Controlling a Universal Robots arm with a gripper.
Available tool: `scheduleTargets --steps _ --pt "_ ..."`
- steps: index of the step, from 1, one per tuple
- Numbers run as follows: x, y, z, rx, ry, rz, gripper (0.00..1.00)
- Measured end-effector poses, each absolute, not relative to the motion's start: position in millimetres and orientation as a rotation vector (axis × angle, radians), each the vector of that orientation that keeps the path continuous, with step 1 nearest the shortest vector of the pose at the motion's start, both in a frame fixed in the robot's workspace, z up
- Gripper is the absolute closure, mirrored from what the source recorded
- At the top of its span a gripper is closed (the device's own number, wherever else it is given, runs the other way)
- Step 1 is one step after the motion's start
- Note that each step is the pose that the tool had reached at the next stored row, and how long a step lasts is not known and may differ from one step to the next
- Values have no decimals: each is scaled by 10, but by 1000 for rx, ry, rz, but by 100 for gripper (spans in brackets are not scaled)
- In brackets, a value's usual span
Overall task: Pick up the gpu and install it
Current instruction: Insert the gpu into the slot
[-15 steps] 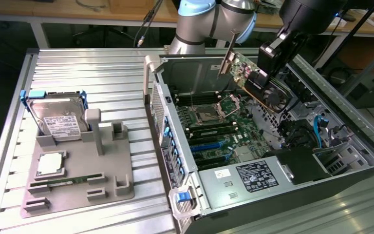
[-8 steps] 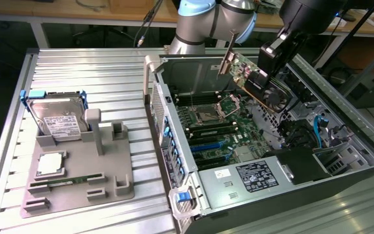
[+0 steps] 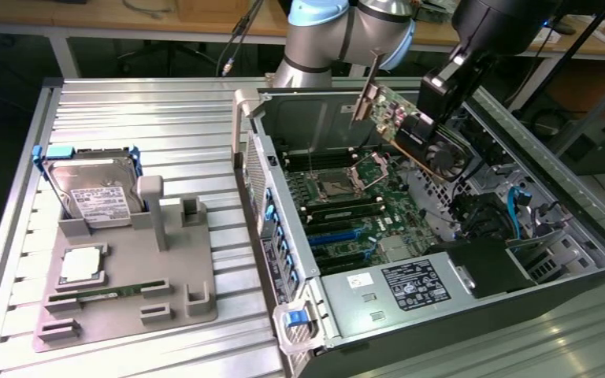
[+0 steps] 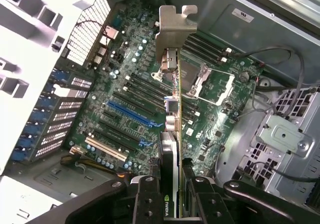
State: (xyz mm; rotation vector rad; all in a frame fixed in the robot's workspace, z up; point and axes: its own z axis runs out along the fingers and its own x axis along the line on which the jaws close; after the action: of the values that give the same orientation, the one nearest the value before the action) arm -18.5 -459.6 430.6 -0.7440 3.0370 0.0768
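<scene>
Over the motherboard: the gpu (image 3: 400,120) hangs in the air above the open computer case (image 3: 554,197), clear of every slot, gripped by the robot.
Gpu: a dark green card with a silvery metal bracket (image 3: 367,98) at one end. In the exterior view it is tilted, bracket end uppermost. In the wrist view the gpu (image 4: 172,109) is seen edge-on, its bracket (image 4: 175,28) at the end farthest from the gripper.
Gripper: the black gripper (image 3: 424,130) reaches down over the case from the arm above. In the wrist view the gripper (image 4: 173,204) is clamped on the card.
Fingers: the two dark fingers (image 4: 150,199) press against opposite faces of the card, holding it between them at the end away from the bracket.
Motherboard: the green motherboard (image 4: 120,104) lies beneath the card. A long blue slot (image 4: 131,114) and several black slots run just beside the card's line. An open processor socket (image 4: 206,81) sits on the card's other side.
Case: lying on its side with the panel off, on a ribbed metal table (image 3: 145,118).
Grey holder: a grey holder (image 3: 182,303) sits on the table at the exterior view's left, well apart from the gripper.
On the holder: a silver hard drive (image 3: 92,193) with a white label stands upright at the far end. A narrow green memory stick (image 3: 108,293) lies flat near the front.
</scene>
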Motion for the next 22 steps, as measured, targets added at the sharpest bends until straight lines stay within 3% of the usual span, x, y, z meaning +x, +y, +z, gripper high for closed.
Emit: scheduleTargets --steps 22 --pt "-185 -4597 4306 -845 3012 78 73"
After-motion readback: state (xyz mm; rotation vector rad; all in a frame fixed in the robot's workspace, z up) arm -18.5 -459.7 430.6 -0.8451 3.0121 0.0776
